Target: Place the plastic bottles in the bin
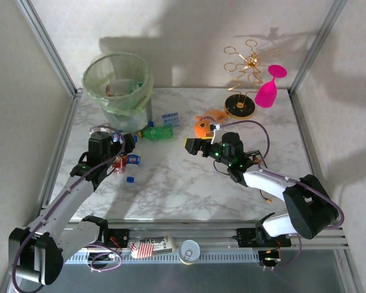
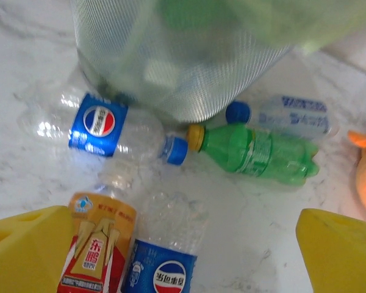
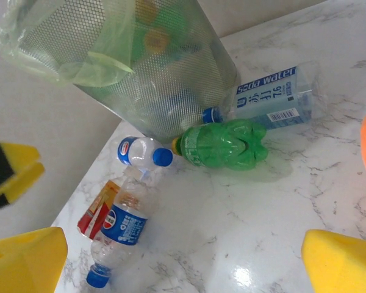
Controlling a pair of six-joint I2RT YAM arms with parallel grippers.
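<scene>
Nearest the left gripper point(image 2: 182, 235), fingers wide apart and empty: two plastic bottles at bottom centre of the left wrist frame, a Pepsi bottle point(image 2: 165, 268) and a red-label bottle point(image 2: 97, 250). Lying side by side, long axes running up the frame, across the closing line. Right gripper point(image 3: 183, 247) likewise spread, empty and farther off, with the green bottle point(image 3: 222, 145) mid-frame, lying crosswise against the bin point(image 1: 118, 85). Counted outside the bin: five bottles, namely two Pepsi, one red-label, one green, one soda-water bottle point(image 3: 271, 94). Inside: more, number unclear.

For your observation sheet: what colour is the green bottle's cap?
Yellow cap on the green bottle; clearest in left wrist view.
</scene>
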